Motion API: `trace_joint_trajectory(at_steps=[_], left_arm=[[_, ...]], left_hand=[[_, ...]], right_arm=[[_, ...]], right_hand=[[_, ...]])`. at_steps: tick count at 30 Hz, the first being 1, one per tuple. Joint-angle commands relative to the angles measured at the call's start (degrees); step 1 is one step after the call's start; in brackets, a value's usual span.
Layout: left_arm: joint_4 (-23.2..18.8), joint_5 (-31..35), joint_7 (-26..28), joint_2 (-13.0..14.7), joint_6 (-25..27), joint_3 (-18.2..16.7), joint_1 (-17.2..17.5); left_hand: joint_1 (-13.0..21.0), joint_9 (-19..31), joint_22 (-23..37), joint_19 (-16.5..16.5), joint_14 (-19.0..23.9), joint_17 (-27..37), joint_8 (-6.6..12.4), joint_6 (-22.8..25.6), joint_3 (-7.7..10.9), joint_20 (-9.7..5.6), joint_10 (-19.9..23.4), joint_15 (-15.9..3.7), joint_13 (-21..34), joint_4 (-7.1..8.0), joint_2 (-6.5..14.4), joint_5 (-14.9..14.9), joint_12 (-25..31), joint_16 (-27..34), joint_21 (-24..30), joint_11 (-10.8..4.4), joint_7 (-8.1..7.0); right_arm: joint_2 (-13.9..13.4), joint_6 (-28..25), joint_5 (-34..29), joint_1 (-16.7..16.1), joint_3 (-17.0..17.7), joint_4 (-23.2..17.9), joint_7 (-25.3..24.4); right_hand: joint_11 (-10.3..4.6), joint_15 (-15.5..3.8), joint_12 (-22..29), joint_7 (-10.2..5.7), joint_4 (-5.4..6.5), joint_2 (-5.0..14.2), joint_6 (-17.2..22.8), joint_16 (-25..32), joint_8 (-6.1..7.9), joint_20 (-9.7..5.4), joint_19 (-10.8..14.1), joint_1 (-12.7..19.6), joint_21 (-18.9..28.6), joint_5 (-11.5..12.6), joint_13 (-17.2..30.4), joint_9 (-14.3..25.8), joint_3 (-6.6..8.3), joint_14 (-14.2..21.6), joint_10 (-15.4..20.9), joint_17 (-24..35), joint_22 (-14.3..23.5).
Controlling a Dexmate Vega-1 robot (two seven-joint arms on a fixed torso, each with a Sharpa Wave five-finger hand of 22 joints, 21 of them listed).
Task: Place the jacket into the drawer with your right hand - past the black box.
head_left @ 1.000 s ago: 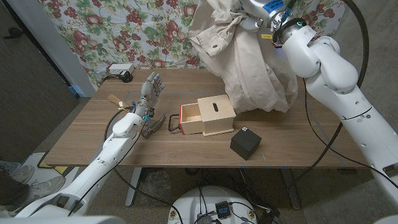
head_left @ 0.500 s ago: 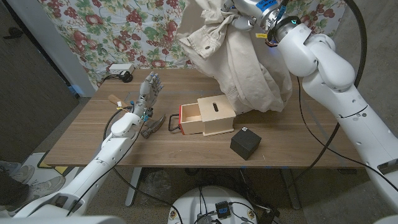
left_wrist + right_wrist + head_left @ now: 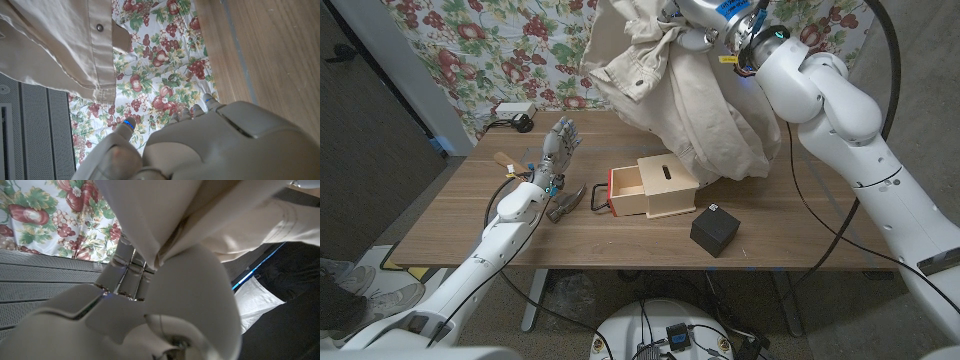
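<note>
Gripping the jacket (image 3: 695,110) aloft, right robot hand (image 3: 150,285); left robot hand (image 3: 558,150) open, upright

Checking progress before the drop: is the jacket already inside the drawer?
No: the jacket hangs bunched from the raised right hand, behind the wooden box, whose open drawer holds none of it.

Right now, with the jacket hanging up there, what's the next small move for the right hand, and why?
Probably carry the jacket a little further toward the robot's left and start lowering. The right hand holds it bunched high above the table's far side, while the open drawer sticks out of the wooden box's left face; the black box sits nearer the robot.
</note>
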Motion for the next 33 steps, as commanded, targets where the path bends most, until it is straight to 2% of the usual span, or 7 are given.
trace_joint_trajectory(at_steps=[1,33], left_arm=[[0.8,-0.2,-0.2,0.0,-0.3,-0.2,-0.1],[1.0,-0.6,-0.1,0.2,-0.4,-0.8,0.7]], left_hand=[[0.1,0.2,0.3,-0.9,-7.3,0.1,0.17,-7.2,0.29,0.08,-7.6,0.14,0.3,0.03,7.3,-0.1,0.0,0.1,-0.2,0.21,-0.08],[0.1,0.2,0.3,-0.8,-7.2,0.0,0.17,-7.2,0.29,0.12,-7.6,0.21,0.3,0.03,7.3,-0.1,0.0,0.1,-0.2,0.24,-0.08]], right_arm=[[1.3,3.2,0.1,1.3,-2.6,1.4,0.6],[3.6,9.3,0.5,2.4,-7.6,4.7,2.0]], right_hand=[[-0.17,-8.99,-0.1,1.33,0.08,6.04,1.7,-0.1,0.14,-7.94,-2.3,6.2,0.4,0.3,0.1,0.1,-0.17,4.8,0.5,0.1,0.0],[-0.05,-9.01,-0.6,1.14,0.13,6.12,1.9,-0.6,-0.13,-7.94,-2.7,6.3,1.4,0.4,0.6,0.5,-0.34,5.1,0.7,0.7,-1.0]])
